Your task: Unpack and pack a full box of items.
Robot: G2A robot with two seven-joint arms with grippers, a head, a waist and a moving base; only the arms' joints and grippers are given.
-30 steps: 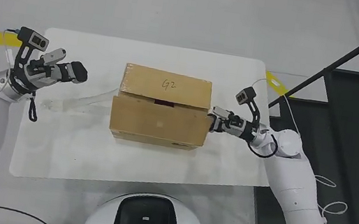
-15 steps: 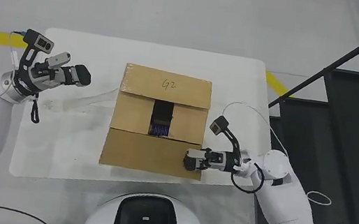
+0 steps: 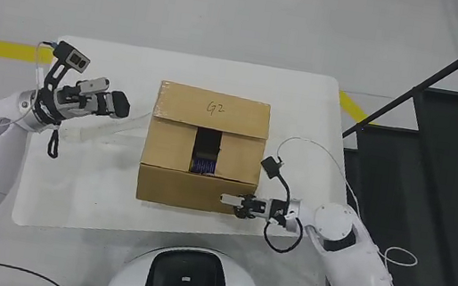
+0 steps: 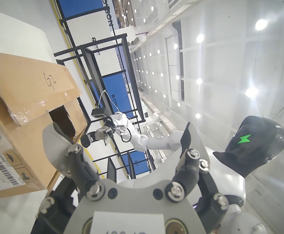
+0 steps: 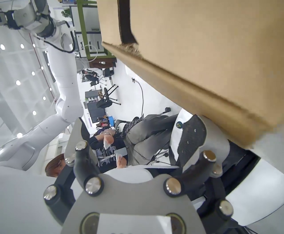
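Note:
A brown cardboard box point(image 3: 195, 183) marked G2 stands mid-table. Its far flap point(image 3: 212, 110) lies shut and its near flap hangs down the front. A dark blue item point(image 3: 206, 156) shows in the gap between them. My right gripper point(image 3: 233, 202) is open at the box's front right corner. In the right wrist view, the right gripper point(image 5: 137, 133) has one finger pad point(image 5: 190, 137) against the flap's edge point(image 5: 188, 93). My left gripper point(image 3: 115, 105) is open to the left of the box, apart from it. In the left wrist view, the left gripper point(image 4: 122, 137) points past the box point(image 4: 33, 106).
The white table point(image 3: 67, 199) has bare room in front and to the left of the box. A clear strip of tape point(image 3: 119, 126) lies left of the box. A black metal rack point(image 3: 443, 159) stands off the table's right edge.
My right gripper went from the box's right side round to its front, swinging the near flap out and down. The left gripper drifted right, closer to the box.

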